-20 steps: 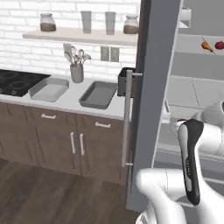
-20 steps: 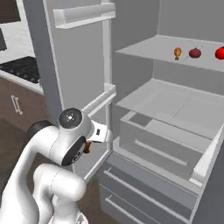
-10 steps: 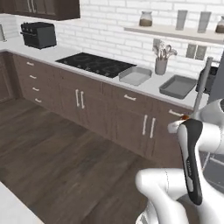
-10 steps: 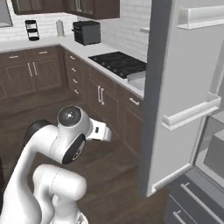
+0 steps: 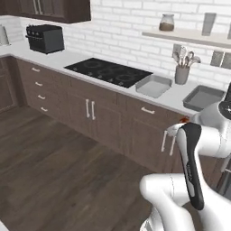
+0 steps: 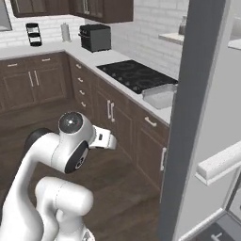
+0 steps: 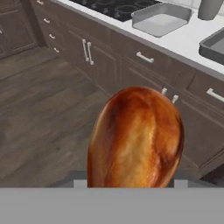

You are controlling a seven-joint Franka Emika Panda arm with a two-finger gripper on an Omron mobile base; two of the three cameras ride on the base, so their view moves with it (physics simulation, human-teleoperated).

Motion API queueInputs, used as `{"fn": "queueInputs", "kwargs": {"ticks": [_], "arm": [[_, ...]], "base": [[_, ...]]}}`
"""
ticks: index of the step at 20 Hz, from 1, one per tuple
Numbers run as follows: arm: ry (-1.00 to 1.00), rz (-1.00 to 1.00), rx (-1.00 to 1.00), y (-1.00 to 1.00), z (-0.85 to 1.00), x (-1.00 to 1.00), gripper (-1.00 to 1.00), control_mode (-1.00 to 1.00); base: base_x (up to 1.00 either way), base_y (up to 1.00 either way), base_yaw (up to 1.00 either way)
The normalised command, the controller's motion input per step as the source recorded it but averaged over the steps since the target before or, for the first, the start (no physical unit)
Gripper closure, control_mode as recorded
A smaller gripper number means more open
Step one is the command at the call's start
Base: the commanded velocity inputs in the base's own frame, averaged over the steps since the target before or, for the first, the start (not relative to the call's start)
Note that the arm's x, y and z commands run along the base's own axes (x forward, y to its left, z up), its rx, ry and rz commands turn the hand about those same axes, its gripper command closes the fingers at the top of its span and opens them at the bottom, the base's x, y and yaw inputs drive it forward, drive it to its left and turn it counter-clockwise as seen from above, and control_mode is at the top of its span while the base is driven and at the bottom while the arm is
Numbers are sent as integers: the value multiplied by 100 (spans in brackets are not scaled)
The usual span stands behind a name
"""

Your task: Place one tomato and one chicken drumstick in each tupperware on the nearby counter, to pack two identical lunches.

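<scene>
The chicken drumstick (image 7: 135,135), golden-brown with its meaty end up, stands between the fingers of my gripper (image 7: 131,181), which is shut on it. From the left base view, the gripper (image 5: 178,127) is held in front of the cabinets, with an orange bit of the drumstick (image 5: 183,119) showing. On the counter (image 5: 67,57) lie the two tupperware: the lighter grey tray (image 5: 154,85) beside the cooktop and the dark grey tray (image 5: 203,97) to its right. Both trays (image 7: 162,18) (image 7: 214,46) look empty. The tomato is out of view.
A black toaster (image 5: 45,38) stands at the counter's far left, and a black cooktop (image 5: 108,71) lies left of the trays. A utensil holder (image 5: 182,74) sits behind them under a wall shelf (image 5: 189,37). The open fridge door (image 6: 197,117) rises close on the right. Wooden floor (image 5: 54,149) spreads left.
The whole picture has swung from the open fridge round to the counter and stove, so the camera has moved. The drumstick stays in my gripper.
</scene>
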Motion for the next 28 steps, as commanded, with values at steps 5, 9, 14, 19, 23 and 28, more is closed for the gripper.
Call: {"fn": "queueInputs", "kwargs": {"ticks": [5, 9, 14, 19, 23, 28], "arm": [[0, 0, 0, 0, 0, 0, 100, 100], [0, 0, 0, 0, 0, 0, 100, 100], [0, 0, 0, 0, 0, 0, 100, 100], [0, 0, 0, 0, 0, 0, 100, 100], [0, 0, 0, 0, 0, 0, 100, 100], [0, 0, 0, 0, 0, 0, 100, 100]], "base": [[100, -68, -1], [100, 3, -11], [100, 30, -20], [100, 55, -41], [94, 36, -61], [70, 15, -76]]}}
